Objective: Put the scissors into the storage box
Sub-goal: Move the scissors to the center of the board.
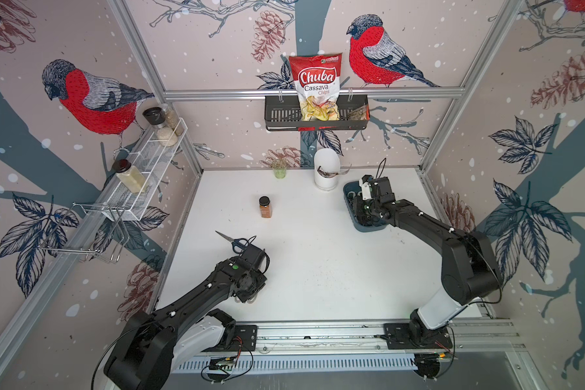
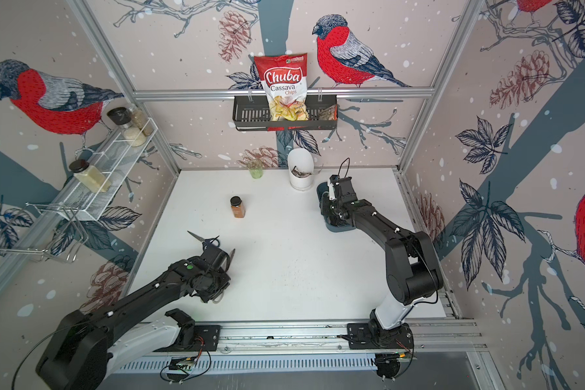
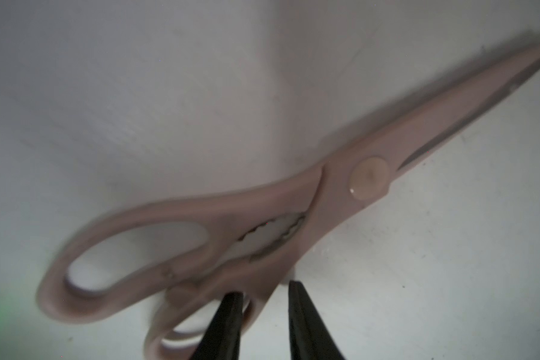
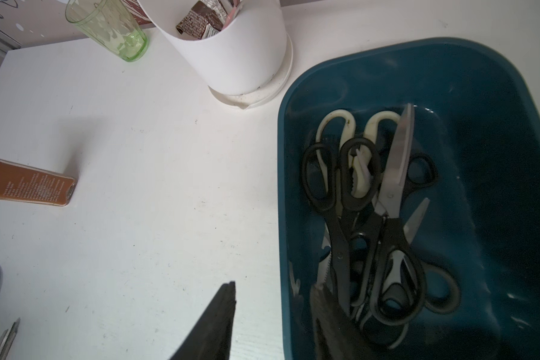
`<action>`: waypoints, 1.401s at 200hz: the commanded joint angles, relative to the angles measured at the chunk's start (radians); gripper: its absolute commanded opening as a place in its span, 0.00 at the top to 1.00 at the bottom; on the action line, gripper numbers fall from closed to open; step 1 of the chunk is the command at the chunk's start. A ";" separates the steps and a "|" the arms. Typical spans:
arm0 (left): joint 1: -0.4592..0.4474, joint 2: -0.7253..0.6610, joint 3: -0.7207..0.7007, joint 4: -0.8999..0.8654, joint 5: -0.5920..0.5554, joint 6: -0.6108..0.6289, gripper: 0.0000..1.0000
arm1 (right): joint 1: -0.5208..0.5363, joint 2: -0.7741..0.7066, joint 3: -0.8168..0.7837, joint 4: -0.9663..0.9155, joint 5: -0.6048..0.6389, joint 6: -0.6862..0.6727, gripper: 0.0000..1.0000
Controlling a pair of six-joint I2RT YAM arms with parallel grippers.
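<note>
Scissors (image 1: 232, 240) with blue handles lie diagonally, blades toward left wall (image 1: 65, 189).

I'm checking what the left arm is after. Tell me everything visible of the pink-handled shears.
The pink-handled shears look like dull pale-pink plastic, from two oval finger loops well along the shut blades, with a grey steel edge showing near the tip. A round cream cap covers the pivot; toothed metal notches sit between the handles. They are close over the white table, slightly blurred. The left end effector straddles one loop's rim, one finger inside the loop; whether it clamps is unclear.
</note>
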State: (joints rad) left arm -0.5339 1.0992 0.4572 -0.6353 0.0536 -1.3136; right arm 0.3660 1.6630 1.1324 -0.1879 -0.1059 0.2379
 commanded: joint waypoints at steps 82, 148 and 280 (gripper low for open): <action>-0.105 0.344 0.249 0.267 0.047 0.005 0.69 | 0.001 -0.006 0.013 -0.005 0.008 -0.018 0.54; -0.111 0.407 0.414 0.238 0.025 0.102 0.65 | 0.028 -0.005 0.024 -0.020 -0.039 -0.034 0.54; 0.244 0.168 0.290 0.348 -0.074 0.247 0.62 | 0.464 0.122 0.114 -0.118 0.038 -0.114 0.53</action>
State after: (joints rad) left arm -0.3527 1.3006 0.7921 -0.3698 -0.0010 -1.0992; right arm 0.7670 1.7596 1.2293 -0.2722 -0.1020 0.1532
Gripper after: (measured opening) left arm 0.385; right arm 0.465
